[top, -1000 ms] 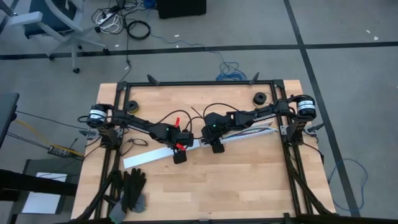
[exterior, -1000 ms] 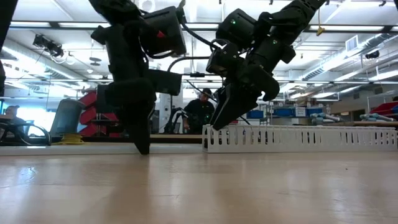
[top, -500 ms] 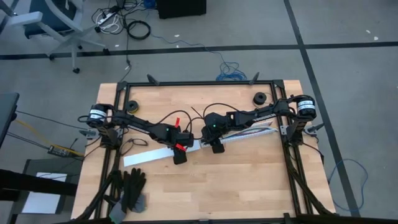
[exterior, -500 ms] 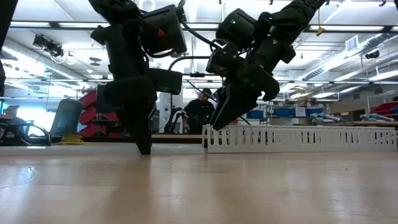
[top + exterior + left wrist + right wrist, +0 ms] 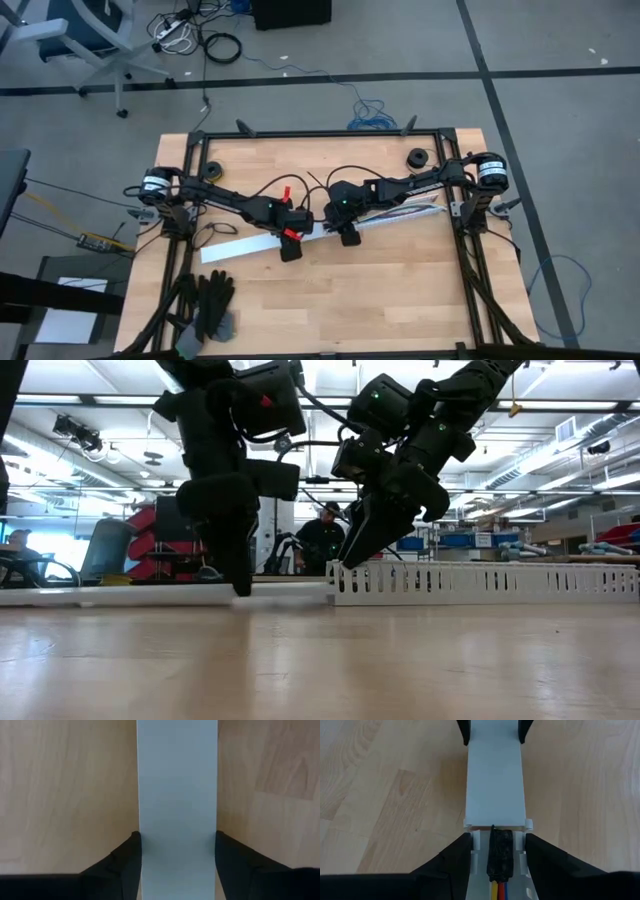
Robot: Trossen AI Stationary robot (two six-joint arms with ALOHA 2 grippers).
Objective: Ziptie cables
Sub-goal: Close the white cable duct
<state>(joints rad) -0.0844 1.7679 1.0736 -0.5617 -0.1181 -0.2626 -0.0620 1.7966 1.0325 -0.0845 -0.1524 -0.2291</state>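
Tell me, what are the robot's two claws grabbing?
Left gripper pinches the flat white cover strip by its long edges. Right gripper clamps the slotted white channel by its side walls, cables lying inside.

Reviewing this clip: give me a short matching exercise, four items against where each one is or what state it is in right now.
Items
1. left gripper
2. right gripper
3. cables
4. black gloves

Places or states
A. lying inside the slotted channel
B. near the table's front left corner
C. astride the flat white cover strip
D. astride the slotted channel's end

Pairs: 1-C, 2-D, 3-A, 4-B
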